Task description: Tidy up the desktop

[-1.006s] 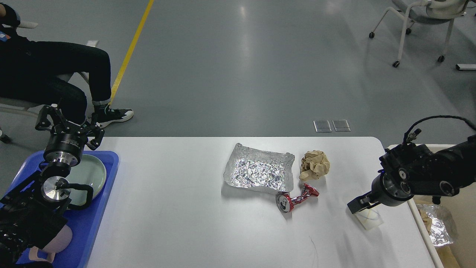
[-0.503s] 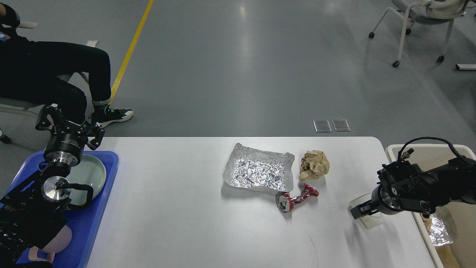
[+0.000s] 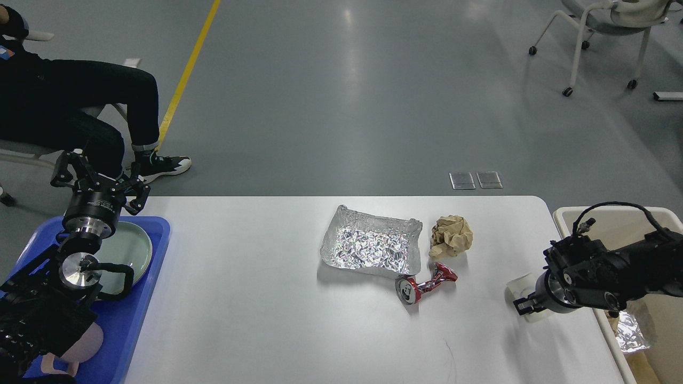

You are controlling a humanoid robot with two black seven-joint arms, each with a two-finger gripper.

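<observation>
Table (image 3: 267, 298), white with rounded corners, fills the lower middle of the head view and carries the clutter. Toward its far edge, right of centre, sits a crumpled foil tray (image 3: 369, 246). Just beside the tray's right side lies a ball of brown paper (image 3: 451, 236), and a crushed red can (image 3: 424, 286) lies close to the tray's near right corner. Near the right edge, a small white cup (image 3: 525, 298) stands on the table, with the right tool (image 3: 525, 305) low against it; the tool's fingers are dark and cannot be told apart, so whether it pinches the cup cannot be told. Beyond the right edge stands a beige bin (image 3: 565, 218) with foil scraps inside. At the left edge a blue tray (image 3: 144, 266) holds a pale green plate (image 3: 130, 248). The left tool (image 3: 98, 178) hangs above the tray's far end, near the table's far left corner, its fingers spread and holding nothing.
</observation>
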